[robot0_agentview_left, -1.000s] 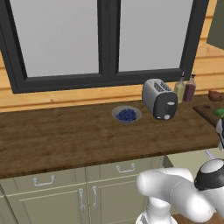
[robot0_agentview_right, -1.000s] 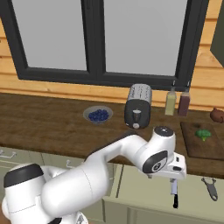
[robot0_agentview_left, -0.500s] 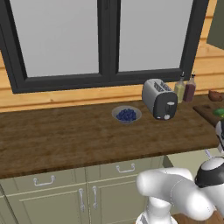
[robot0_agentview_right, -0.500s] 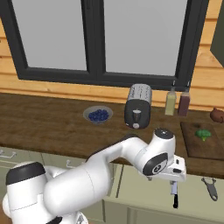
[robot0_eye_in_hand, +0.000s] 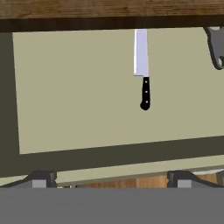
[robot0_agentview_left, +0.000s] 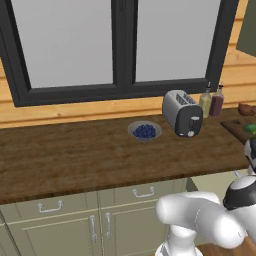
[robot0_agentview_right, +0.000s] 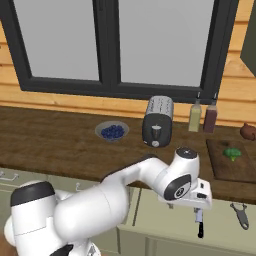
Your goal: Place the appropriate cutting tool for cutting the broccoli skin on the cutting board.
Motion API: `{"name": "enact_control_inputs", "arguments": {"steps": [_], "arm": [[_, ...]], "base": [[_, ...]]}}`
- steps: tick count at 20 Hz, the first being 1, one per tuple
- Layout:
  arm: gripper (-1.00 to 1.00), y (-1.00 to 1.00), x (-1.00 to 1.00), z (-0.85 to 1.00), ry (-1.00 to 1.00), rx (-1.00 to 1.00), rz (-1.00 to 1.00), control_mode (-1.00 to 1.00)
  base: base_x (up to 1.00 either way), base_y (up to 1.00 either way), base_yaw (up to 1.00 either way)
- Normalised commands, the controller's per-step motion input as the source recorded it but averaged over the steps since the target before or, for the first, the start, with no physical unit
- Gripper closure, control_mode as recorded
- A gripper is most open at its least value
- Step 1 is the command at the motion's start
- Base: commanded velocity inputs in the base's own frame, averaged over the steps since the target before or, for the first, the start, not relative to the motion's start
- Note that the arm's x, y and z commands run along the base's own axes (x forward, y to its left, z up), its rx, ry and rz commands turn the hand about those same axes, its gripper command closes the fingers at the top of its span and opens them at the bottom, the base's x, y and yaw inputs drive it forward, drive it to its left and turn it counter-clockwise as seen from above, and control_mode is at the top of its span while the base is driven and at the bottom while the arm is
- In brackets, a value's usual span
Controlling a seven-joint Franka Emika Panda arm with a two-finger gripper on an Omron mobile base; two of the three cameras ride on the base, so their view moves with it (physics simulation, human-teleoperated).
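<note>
On the worktop point(robot0_agentview_right: 60, 145), left to right, sit a bowl point(robot0_agentview_right: 112, 131), toaster point(robot0_agentview_right: 158, 121), bottles point(robot0_agentview_right: 202, 117), and the cutting board point(robot0_agentview_right: 227, 162) carrying the broccoli point(robot0_agentview_right: 231, 153). The end effector point(robot0_agentview_right: 199, 202) is released and empty, below the worktop edge. Just under it the knife point(robot0_agentview_right: 199, 223) lies flat in the open drawer, handle toward the drawer's front, with the peeler point(robot0_agentview_right: 240, 215), likely right for skin, further right.

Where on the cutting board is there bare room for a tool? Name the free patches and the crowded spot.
On the cutting board, the near half, toward the counter's front edge, is bare. The broccoli takes the middle right. Past the far edge it is crowded: two bottles and a reddish-brown lump.
</note>
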Motion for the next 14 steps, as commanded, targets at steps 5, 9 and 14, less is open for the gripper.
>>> {"name": "enact_control_inputs", "arguments": {"steps": [5, 9, 14], "arm": [[-1.0, -0.09, 0.27, -0.35, 0.0, 0.0, 0.0, -1.0], [-1.0, -0.48, 0.5, -0.29, 0.0, 0.0, 0.02, -1.0], [-1.0, -0.45, 0.18, -0.06, 0.0, 0.05, 0.07, -1.0]], "base": [[0.0, 0.0, 0.0], [0.0, 0.0, 0.0], [0.0, 0.0, 0.0]]}}
